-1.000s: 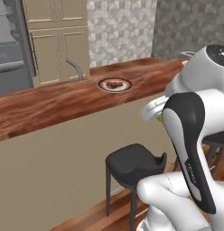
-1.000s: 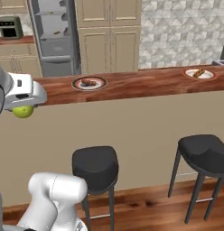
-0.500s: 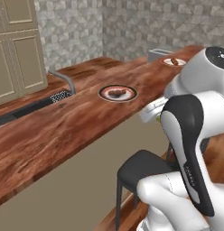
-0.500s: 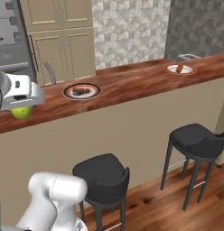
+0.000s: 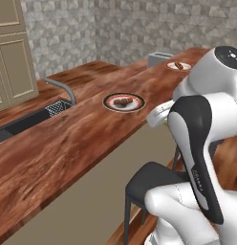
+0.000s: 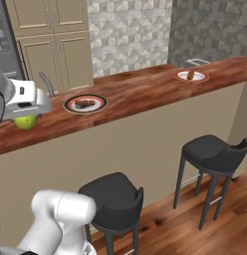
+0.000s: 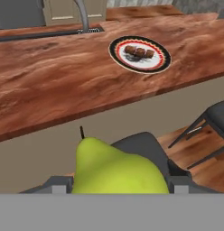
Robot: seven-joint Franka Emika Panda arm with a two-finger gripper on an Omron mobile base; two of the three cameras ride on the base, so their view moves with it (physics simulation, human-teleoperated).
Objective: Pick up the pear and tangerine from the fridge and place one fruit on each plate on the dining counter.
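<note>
Gripper (image 6: 27,115) pinched pear (image 7: 116,169), carried clear above floor, near edge of dining counter (image 6: 140,94); 2 plates there: nearer plate (image 7: 140,54), farther plate (image 6: 190,75), each already bore brown food.

Glossy white rounded arm (image 5: 206,110) shells, a black joint band with faint grey lettering, grey-capped dome on top.

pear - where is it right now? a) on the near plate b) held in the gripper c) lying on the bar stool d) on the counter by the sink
b: the pear sits between the fingers of the gripper, off the dining counter and short of the near plate.
</note>
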